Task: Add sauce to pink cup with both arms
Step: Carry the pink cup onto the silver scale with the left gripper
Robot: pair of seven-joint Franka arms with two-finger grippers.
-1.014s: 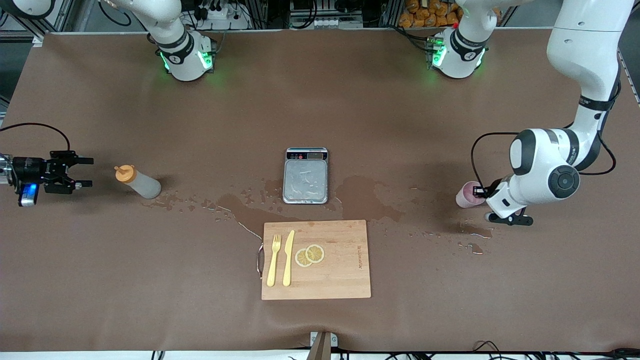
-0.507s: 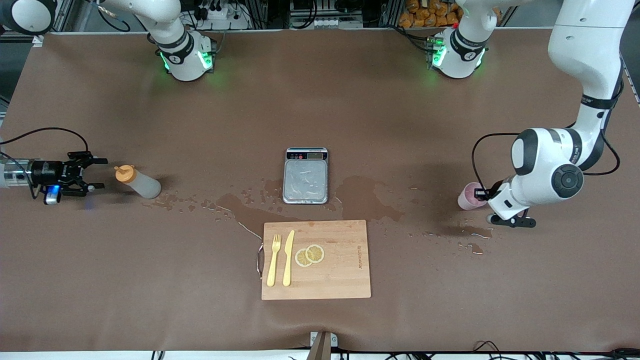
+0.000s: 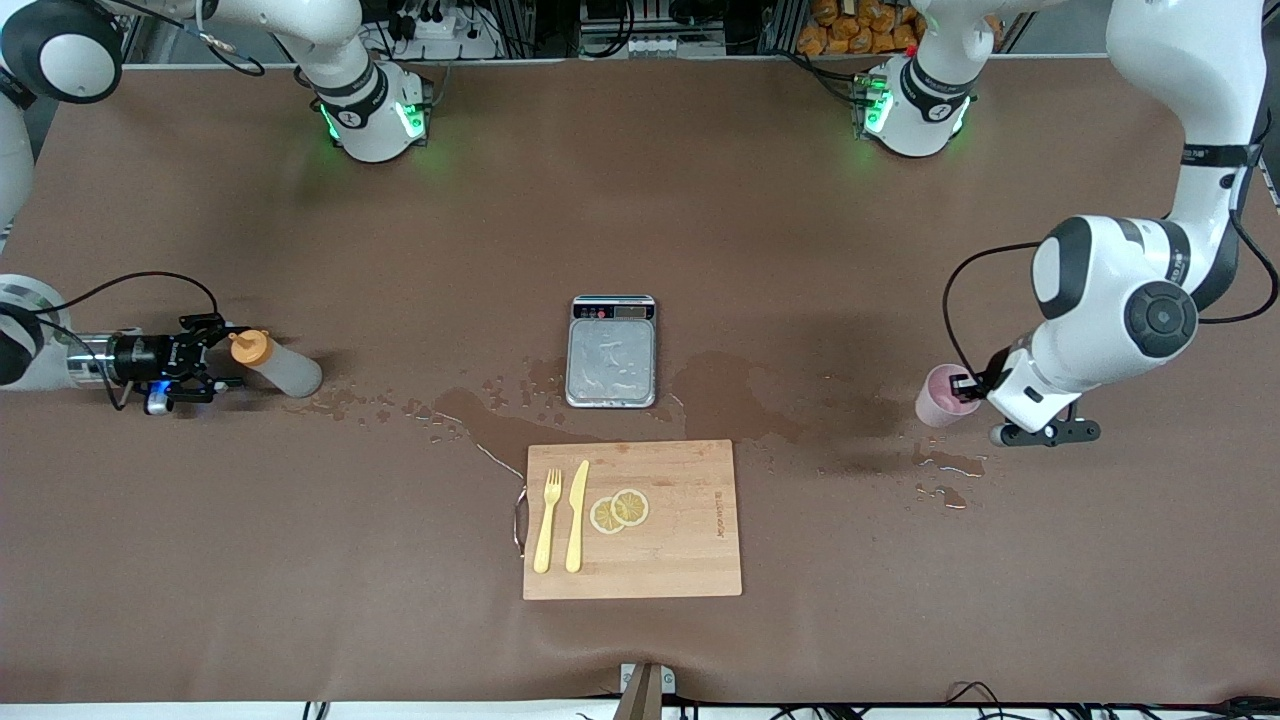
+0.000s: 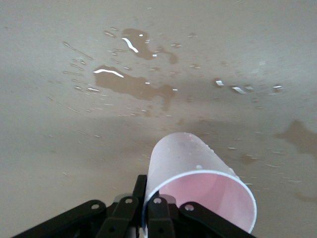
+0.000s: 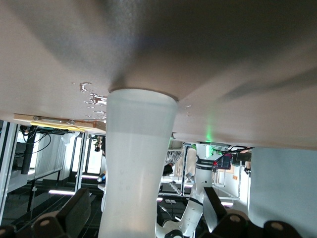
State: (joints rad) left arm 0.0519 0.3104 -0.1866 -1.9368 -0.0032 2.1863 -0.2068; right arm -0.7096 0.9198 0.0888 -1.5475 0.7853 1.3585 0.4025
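Note:
The sauce [image 3: 278, 366], a whitish squeeze bottle with an orange cap, stands toward the right arm's end of the table. My right gripper [image 3: 216, 352] is low at the table, open, its fingertips at either side of the bottle's cap end. In the right wrist view the sauce bottle [image 5: 138, 168] fills the gap in my right gripper [image 5: 143, 218]. The pink cup [image 3: 938, 396] is held up, tilted toward the left arm's end. My left gripper [image 3: 966, 384] is shut on its rim. In the left wrist view the left gripper [image 4: 146, 210] pinches the wall of the pink cup [image 4: 195, 166].
A steel scale [image 3: 612, 350] lies mid-table. Nearer the camera is a wooden board [image 3: 690, 540] with a yellow fork [image 3: 546, 520], a yellow knife [image 3: 577, 515] and lemon slices [image 3: 619, 510]. Wet patches [image 3: 500, 420] spread beside the scale, and more spilled liquid [image 3: 948, 466] lies near the cup.
My right gripper has come down and forward to the sauce bottle and now has its fingers around the cap end. The left arm's elbow has risen; the cup has been lifted off the table.

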